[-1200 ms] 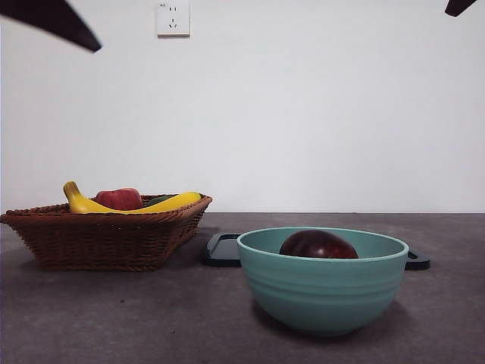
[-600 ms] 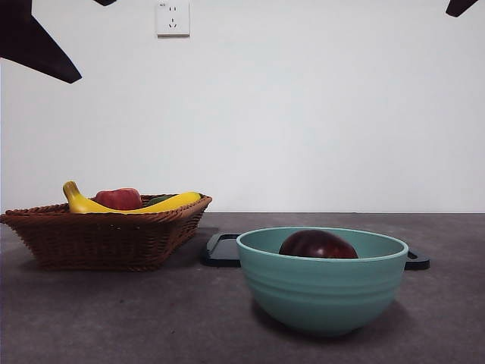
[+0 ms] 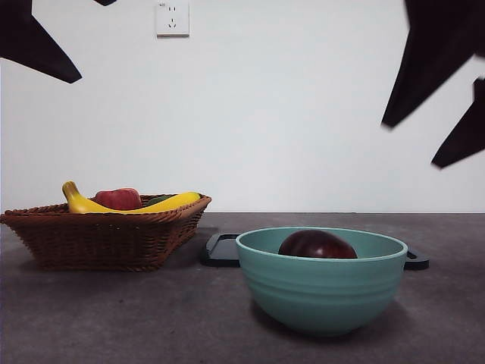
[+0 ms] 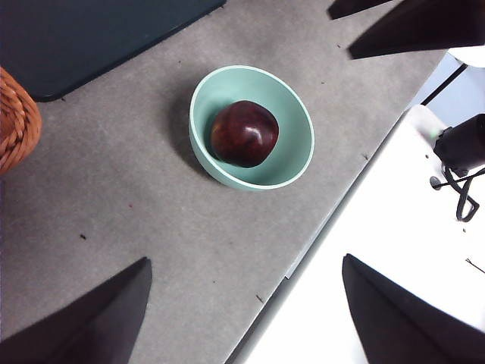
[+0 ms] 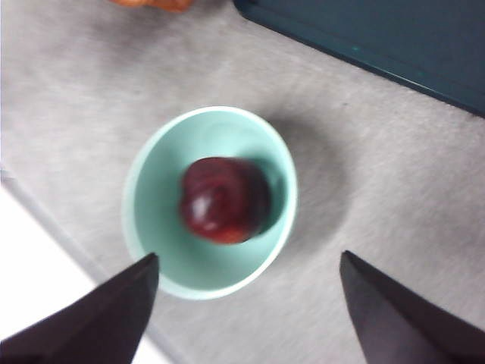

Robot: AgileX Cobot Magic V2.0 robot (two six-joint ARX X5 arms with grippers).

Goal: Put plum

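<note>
The plum (image 3: 317, 244), dark maroon and glossy, lies inside a teal bowl (image 3: 322, 292) near the table's front edge. Seen from the right wrist, the plum (image 5: 224, 199) sits in the bowl (image 5: 151, 227), with my right gripper (image 5: 248, 255) open high above it and nothing between its jaws. In the front view that gripper (image 3: 413, 144) hangs at the upper right, well above the bowl. My left gripper (image 4: 246, 259) is open too and holds nothing. It is high up and off to the side of the plum (image 4: 244, 133), and shows as a black tip (image 3: 38, 45) at the upper left.
A wicker basket (image 3: 106, 235) with a banana (image 3: 163, 203) and a red apple (image 3: 119, 199) stands on the left. A dark flat tray (image 3: 221, 250) lies behind the bowl. The table's edge (image 4: 318, 235) runs close beside the bowl, with a white floor and cables beyond.
My right gripper has dropped into the front view from the top right corner, toward the bowl. The left arm's tip shifted slightly left a second ago. Plum and bowl have not moved.
</note>
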